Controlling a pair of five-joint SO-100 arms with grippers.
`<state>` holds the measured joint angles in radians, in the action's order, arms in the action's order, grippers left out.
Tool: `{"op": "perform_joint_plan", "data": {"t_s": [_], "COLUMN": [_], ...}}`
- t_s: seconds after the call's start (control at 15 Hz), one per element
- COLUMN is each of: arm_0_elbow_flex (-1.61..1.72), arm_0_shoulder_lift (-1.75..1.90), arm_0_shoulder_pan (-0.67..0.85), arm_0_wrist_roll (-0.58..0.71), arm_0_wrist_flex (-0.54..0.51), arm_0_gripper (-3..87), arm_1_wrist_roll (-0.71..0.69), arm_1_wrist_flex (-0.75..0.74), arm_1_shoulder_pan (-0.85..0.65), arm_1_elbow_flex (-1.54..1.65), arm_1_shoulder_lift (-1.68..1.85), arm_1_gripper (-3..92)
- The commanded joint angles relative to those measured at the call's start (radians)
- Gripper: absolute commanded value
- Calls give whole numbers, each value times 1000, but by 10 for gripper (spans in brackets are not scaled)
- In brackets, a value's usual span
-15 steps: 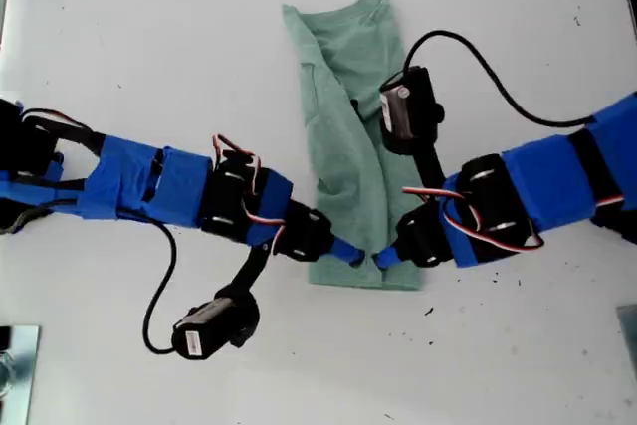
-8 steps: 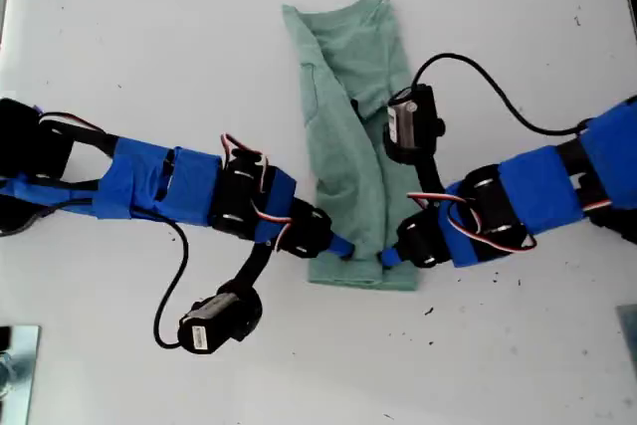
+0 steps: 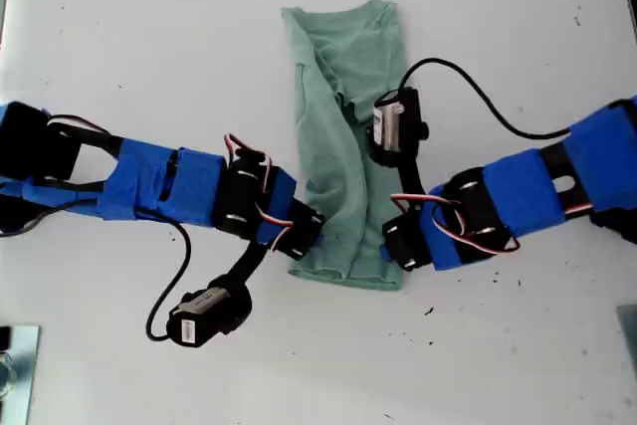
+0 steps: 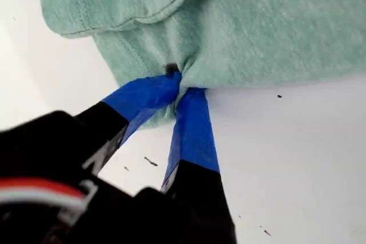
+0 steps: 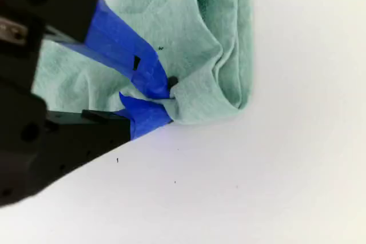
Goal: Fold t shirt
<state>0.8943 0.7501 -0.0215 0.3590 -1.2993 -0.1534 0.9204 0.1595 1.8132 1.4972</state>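
Exterior view, t shirt: the t shirt [image 3: 338, 97] is soft, heathered sage-green cloth. It lies on the table folded lengthwise into a long narrow strip with rumpled creases. The neck end is toward the top of this view and the hem toward the bottom.
Exterior view, table: the table [image 3: 149, 27] is smooth, matte and white, with a few dark specks.
Exterior view, arms: both arms are black with blue wrapping. One reaches in from the exterior view's left and one from its right, and they meet at the hem.
Exterior view, first end effector: the first end effector [image 3: 317, 241] is at the hem corner on the exterior view's right. From here I cannot tell how far its jaws are parted.
Exterior view, second end effector: the second end effector [image 3: 386, 251] is at the opposite hem corner, and its jaws are just as hard to read.

First wrist view, t shirt: the t shirt [image 4: 274, 21] shows its fine knit and a stitched hem, and the cloth bunches where it is gripped.
First wrist view, first end effector: the two blue-taped fingers of the first end effector [image 4: 180, 84] are pressed together at the tips and pinch the hem edge.
First wrist view, table: bare table [image 4: 297, 158] lies under the fingers.

Second wrist view, t shirt: the layers of the t shirt [image 5: 200, 44] are puckered into soft rolls at the corner.
Second wrist view, second end effector: the second end effector [image 5: 163, 98] is clamped on that corner, with cloth caught between its blue tips.
Second wrist view, table: the table [image 5: 286, 170] is plain white beyond the corner.
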Motion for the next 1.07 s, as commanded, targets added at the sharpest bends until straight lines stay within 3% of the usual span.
{"op": "perform_joint_plan", "data": {"t_s": [0.0,0.2,0.33,0.53,0.73,1.0], "arm_0_elbow_flex": [-14,-14,-14,-5,6,55], "arm_0_shoulder_lift": [87,264,370,477,522,620], "arm_0_shoulder_pan": [-5,-115,-183,-216,-141,120], "arm_0_wrist_roll": [20,-15,-58,-80,-37,120], "arm_0_wrist_flex": [-18,-29,-32,3,21,9], "arm_0_gripper": [-2,-2,-2,-2,-2,-2], "arm_1_wrist_roll": [-38,-69,-77,-123,-250,-465], "arm_1_wrist_flex": [140,397,485,500,459,453], "arm_1_shoulder_pan": [8,57,74,55,-48,-287], "arm_1_elbow_flex": [-138,-468,-594,-604,-588,-565], "arm_1_shoulder_lift": [11,29,51,103,147,264], "arm_1_gripper": [-10,-10,-10,-10,-10,-10]}}
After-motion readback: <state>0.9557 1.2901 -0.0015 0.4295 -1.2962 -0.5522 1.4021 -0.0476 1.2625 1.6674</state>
